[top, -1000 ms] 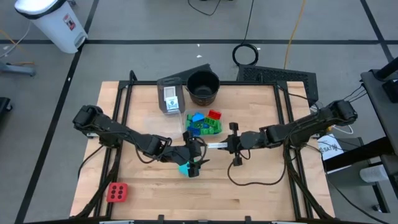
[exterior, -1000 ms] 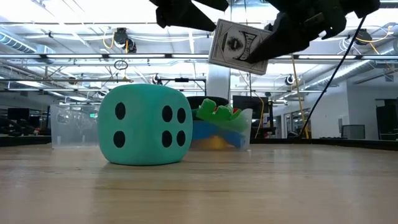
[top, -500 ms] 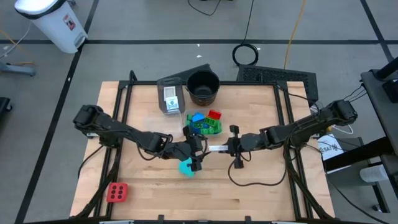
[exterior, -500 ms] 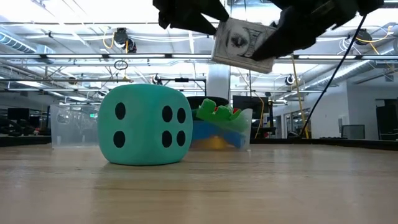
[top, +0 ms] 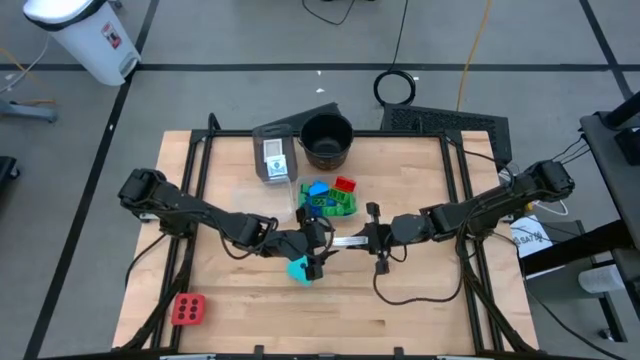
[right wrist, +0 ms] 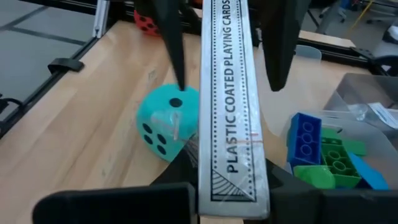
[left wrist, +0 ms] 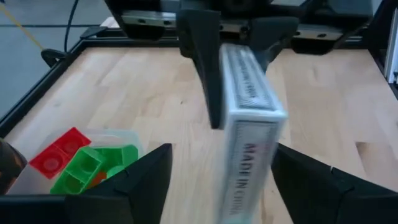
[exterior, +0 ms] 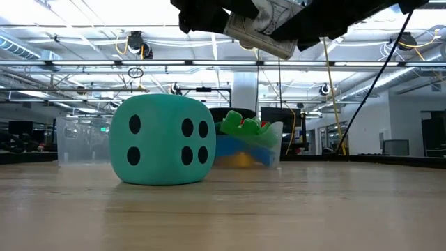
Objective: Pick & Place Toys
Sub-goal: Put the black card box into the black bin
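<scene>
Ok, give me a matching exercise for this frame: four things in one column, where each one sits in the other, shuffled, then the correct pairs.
Things:
1. cyan dotted cube
2. red dotted cube
3. pack of playing cards
4. black round pot

Places:
A. held in the air between the two arms' tools
B. far edge of the table, beside a clear tub
C. near left corner of the table
D. on the wood under the left arm's tool

Pairs: 1-D, 2-C, 3-A, 4-B
</scene>
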You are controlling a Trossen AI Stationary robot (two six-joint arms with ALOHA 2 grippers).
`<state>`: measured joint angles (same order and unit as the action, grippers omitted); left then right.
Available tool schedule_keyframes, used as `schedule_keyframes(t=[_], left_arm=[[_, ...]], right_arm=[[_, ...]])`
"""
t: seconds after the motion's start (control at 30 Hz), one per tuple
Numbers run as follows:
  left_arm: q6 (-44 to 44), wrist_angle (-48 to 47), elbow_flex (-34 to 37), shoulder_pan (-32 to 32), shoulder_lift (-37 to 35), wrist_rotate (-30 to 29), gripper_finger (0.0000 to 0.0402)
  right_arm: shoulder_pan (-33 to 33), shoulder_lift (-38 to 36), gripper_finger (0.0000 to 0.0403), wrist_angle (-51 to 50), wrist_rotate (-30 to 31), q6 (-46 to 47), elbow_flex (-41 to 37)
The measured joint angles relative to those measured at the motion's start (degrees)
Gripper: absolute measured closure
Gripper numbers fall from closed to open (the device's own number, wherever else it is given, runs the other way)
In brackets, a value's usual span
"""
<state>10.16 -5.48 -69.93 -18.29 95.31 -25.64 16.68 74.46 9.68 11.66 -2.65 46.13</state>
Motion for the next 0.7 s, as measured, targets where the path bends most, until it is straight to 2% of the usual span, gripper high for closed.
schedule_keyframes(t=[0.13, 0.27, 0.33, 0.47, 0.6, 0.7], left_arm=[[-0.21, 1.82, 0.0, 0.33, 0.0, 1.32, 0.0184], [-0.6, 3.82, 0.0, 0.76, 0.0, 4.93, 0.0279], [-0.88, 4.03, 0.0, 0.95, 0.0, 5.21, 0.0334], [-1.36, 3.58, 0.0, 1.0, -0.2, 4.7, 0.0337], [-3.67, -4.81, -0.76, 0.1, -3.85, -3.3, 0.0337], [-2.57, -13.91, -0.93, 0.09, -9.18, -12.71, 0.0337]], right_arm=[[0.34, 0.0, 0.0366, 0.01, 0.03, 0.0, 0.0], [0.34, 0.0, 0.0364, 0.28, 0.04, -0.39, -0.02], [0.34, 0.0, 0.0344, 0.67, -0.21, -0.44, -0.02], [0.32, -0.01, 0.0277, 0.43, 0.08, -0.14, -0.02], [0.17, -1.62, 0.023, -3.5, 1.19, 0.6, 0.04], [0.33, -3.8, 0.0212, -8.65, 1.1, 1.54, -0.05]])
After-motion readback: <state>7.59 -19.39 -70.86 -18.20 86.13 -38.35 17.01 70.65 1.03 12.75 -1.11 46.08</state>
